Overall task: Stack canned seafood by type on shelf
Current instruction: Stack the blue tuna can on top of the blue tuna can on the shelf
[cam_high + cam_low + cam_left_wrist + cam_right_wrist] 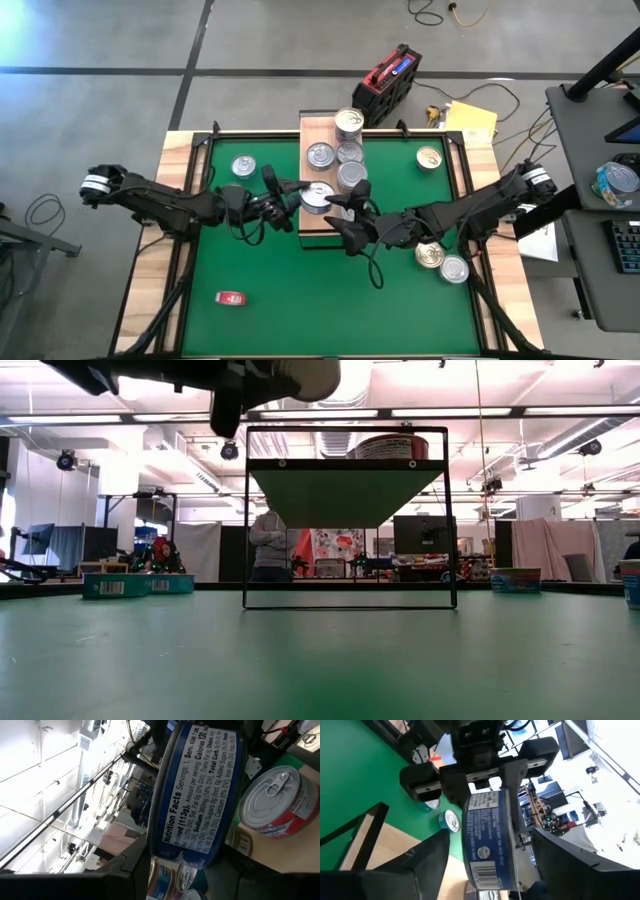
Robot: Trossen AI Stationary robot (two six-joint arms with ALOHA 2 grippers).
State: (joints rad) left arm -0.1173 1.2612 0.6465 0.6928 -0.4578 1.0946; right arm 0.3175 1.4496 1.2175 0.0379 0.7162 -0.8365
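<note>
Over the shelf [318, 180], which spans the far-middle of the green mat [300, 290], we see both grippers meeting at one blue-labelled can [200, 795]. The left gripper [290, 196] is clamped on that can, holding it level above the shelf's near end; the right wrist view shows its fingers [512, 780] pinching the can's flat faces. The right gripper [345, 205] sits just beside the can, fingers spread apart either side of it, not touching. Four silver-lidded cans [345, 152] stand along the shelf toward its far end. Other cans lie on the mat: one [243, 166] near the far-left corner, a gold-lidded one [429, 157] near the far-right corner, two [442, 262] by the right edge.
</note>
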